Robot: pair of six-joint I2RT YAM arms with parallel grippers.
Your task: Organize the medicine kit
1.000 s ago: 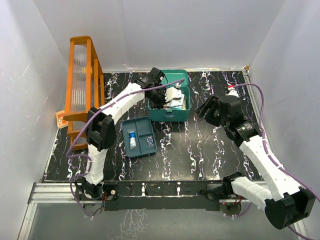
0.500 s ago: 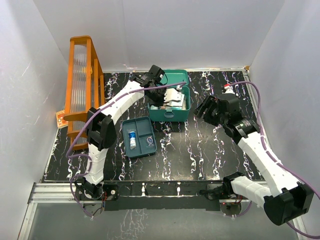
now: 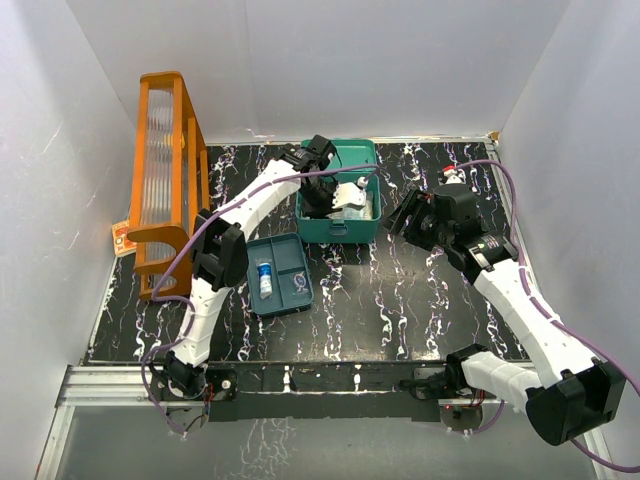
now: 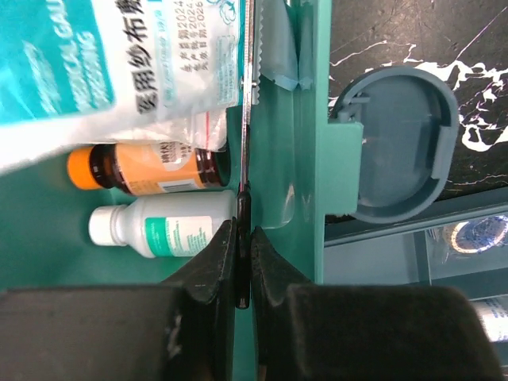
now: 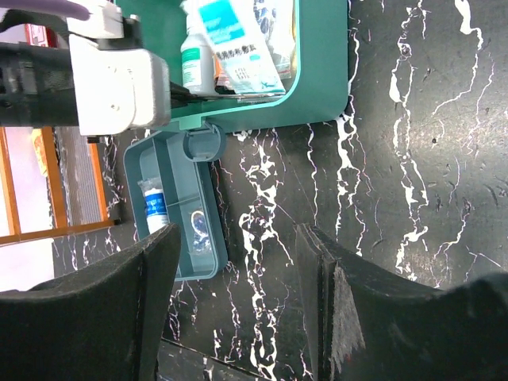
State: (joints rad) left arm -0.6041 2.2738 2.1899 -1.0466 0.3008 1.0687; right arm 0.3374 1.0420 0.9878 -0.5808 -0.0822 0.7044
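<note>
The medicine kit [image 3: 338, 222] is a teal box standing open at the back middle of the table. Inside lie a brown bottle with an orange cap [image 4: 151, 168], a white bottle with a green label [image 4: 159, 230] and a white-and-teal gauze packet [image 4: 119, 63]. My left gripper [image 4: 244, 230] reaches down into the kit [image 4: 286, 143] along its front wall. It is shut on a thin flat item [image 4: 245, 119] seen edge-on. My right gripper [image 5: 238, 238] hovers open and empty over the black table, right of the kit [image 5: 321, 79].
A flat blue-teal divided tray [image 3: 290, 255] lies in front of the kit and holds a small vial with a blue label [image 3: 265, 278]. A tall orange rack [image 3: 165, 170] stands at the back left, with a small card [image 3: 122, 238] beside it. White walls enclose the table.
The left arm has swung its elbow right and pushed its gripper further into the kit. The right gripper has drifted slightly left and toward the back, still open.
</note>
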